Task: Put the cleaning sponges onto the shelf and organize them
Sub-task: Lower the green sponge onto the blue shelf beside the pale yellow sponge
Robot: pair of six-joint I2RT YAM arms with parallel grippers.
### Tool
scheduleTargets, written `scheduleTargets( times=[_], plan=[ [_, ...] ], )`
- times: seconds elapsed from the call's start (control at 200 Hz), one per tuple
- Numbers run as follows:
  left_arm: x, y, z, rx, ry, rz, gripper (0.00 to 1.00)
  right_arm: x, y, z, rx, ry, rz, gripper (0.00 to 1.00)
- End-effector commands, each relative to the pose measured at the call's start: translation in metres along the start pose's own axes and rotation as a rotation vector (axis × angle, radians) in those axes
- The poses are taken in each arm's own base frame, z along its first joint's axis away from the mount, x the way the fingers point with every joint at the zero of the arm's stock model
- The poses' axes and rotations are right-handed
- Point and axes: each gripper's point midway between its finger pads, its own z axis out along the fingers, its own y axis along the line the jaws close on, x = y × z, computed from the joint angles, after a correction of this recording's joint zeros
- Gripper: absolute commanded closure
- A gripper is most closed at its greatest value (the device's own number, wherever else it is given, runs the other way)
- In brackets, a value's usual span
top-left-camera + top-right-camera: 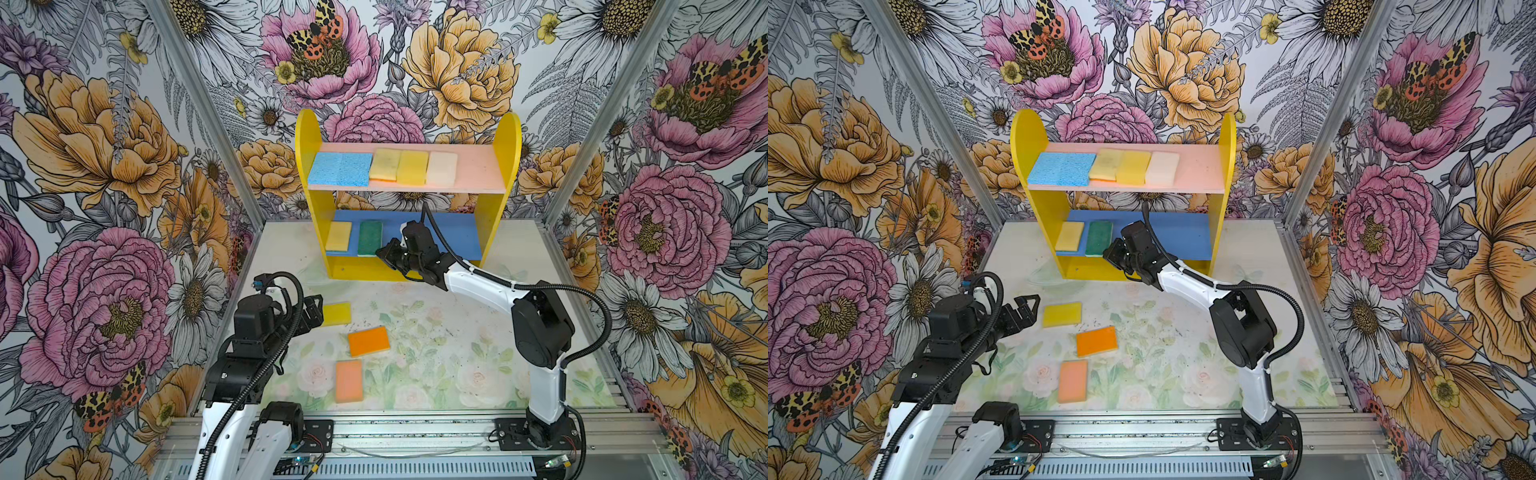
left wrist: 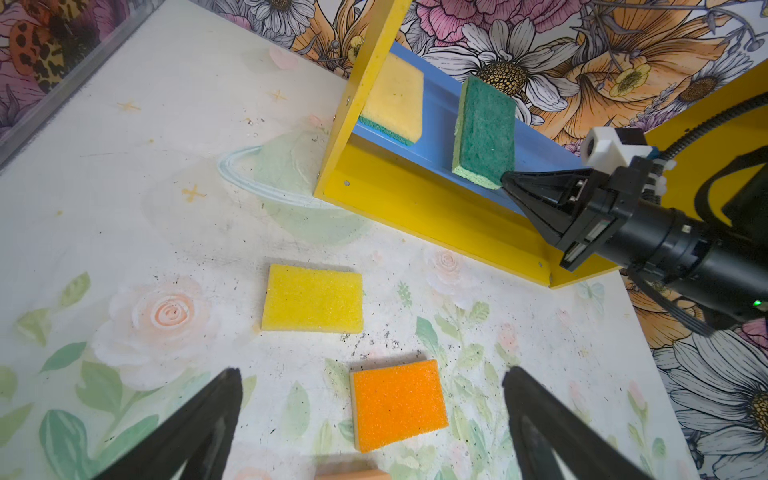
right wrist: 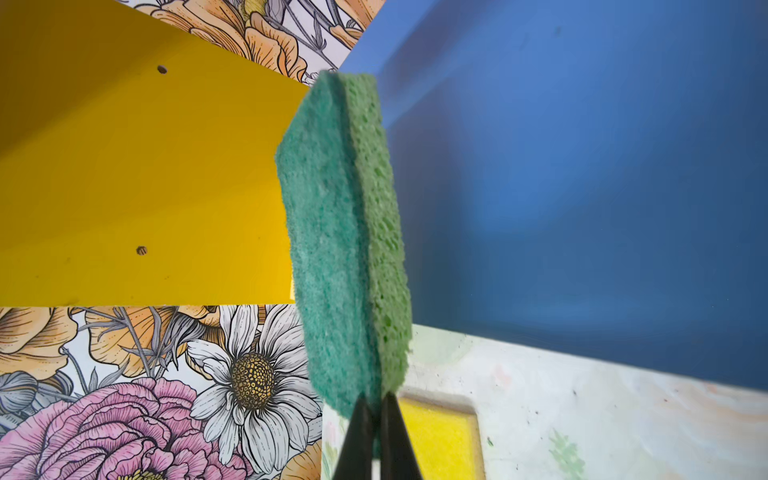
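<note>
Your right jaws are pinched tight on the near end of the green sponge [image 1: 370,237], holding it over the blue lower board [image 1: 449,237] of the shelf [image 1: 307,137]. It sits just beside a yellow sponge [image 1: 338,236] that lies nearer the shelf's left panel. Whether the green one rests on the board, the views do not settle. Your left jaws are spread fully and hold nothing, above the desk [image 1: 457,353] in front of the shelf's left panel. Count ten sponges. Five lie on the shelf's pink upper board [image 1: 478,166], running from the left panel: two blue sponges [image 1: 338,168], two yellow sponges [image 1: 399,166], one cream sponge [image 1: 441,168]. Two are at the lower board. Three lie apart on the desk in front of the shelf: a yellow pad [image 1: 337,313] nearest it, an orange sponge [image 1: 368,340], and a peach sponge [image 1: 349,381] farthest.
</note>
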Motion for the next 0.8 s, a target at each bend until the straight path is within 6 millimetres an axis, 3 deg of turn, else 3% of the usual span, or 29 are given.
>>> scheduleTargets(
  times=[0.0,0.345,0.795],
  plan=[
    [-0.001,0.007,0.002,-0.029,-0.018,0.023,0.01,-0.006,0.022,0.009,-0.056,-0.023,0.003,1.0],
    [-0.001,0.007,0.005,-0.029,-0.004,0.021,0.01,0.002,0.019,0.033,-0.052,-0.002,0.036,1.0],
    [-0.001,0.006,0.005,-0.024,0.0,0.018,0.01,-0.004,0.011,0.036,-0.025,-0.052,0.052,1.0]
  ],
)
